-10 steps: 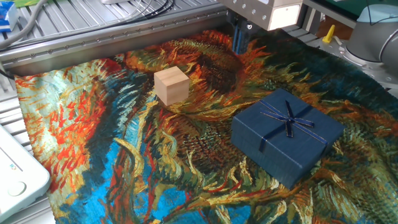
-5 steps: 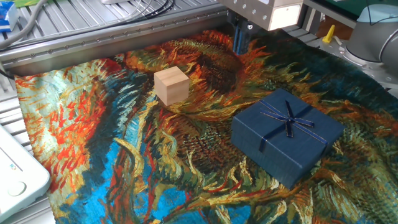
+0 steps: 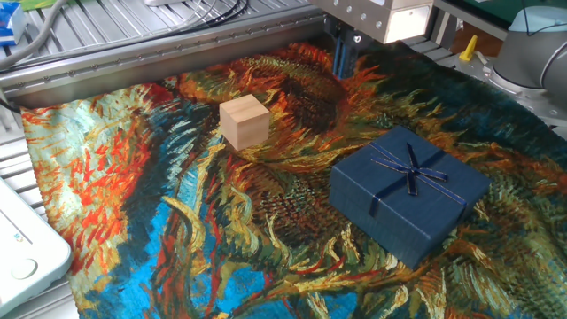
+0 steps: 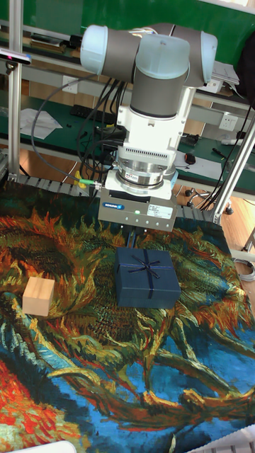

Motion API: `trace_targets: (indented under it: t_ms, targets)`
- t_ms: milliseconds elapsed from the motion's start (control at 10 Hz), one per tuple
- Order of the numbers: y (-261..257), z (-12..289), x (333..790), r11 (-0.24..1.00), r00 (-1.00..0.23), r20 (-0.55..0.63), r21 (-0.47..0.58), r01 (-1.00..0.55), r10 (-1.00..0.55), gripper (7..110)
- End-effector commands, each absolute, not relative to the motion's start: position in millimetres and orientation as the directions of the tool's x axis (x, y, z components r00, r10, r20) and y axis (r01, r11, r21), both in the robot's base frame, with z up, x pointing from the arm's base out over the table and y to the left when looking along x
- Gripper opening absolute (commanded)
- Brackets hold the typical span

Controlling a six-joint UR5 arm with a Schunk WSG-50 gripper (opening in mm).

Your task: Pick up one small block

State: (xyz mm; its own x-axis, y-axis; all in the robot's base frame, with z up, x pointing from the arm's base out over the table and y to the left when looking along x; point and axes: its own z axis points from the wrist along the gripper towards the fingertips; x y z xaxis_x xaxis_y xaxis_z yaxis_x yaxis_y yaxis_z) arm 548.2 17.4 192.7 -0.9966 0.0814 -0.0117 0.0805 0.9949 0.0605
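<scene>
The small block [image 3: 244, 121] is a plain tan wooden cube resting on the painted cloth, left of centre; it also shows at the left in the tall fixed view [image 4: 38, 296]. My gripper [image 4: 138, 237] hangs over the far side of the cloth, just behind the navy gift box [image 4: 146, 277], well to the right of the block and touching nothing. In the fixed view two blue fingers show under the gripper body, set nearly closed together. Nothing is held between the fingers.
The navy gift box [image 3: 409, 193] with a ribbon bow lies flat to the right of the block. The cloth [image 3: 159, 230] covers the table. A white device [image 3: 22, 248] sits at the left edge, with metal rails and cables behind.
</scene>
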Motion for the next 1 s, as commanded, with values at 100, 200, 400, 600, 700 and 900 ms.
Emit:
trace_targets:
  t_ms: [100, 200, 400, 600, 700, 900]
  targets:
    - [20.7, 194.2, 549.1, 0.994, -0.997, -0.014, 0.076, 0.076, 0.077, 7]
    - [20.7, 194.2, 549.1, 0.994, -0.997, -0.015, 0.076, 0.073, 0.074, 7]
    - [12.0, 193.7, 548.6, 0.999, -0.999, -0.017, 0.040, 0.033, 0.034, 7]
    - [10.9, 193.6, 548.2, 0.999, -1.000, -0.016, 0.035, 0.022, 0.023, 7]
    - [11.3, 193.6, 548.2, 0.999, -1.000, -0.016, 0.037, 0.022, 0.023, 7]
    - [11.0, 193.5, 547.4, 0.999, -1.000, -0.013, 0.035, 0.016, 0.016, 7]
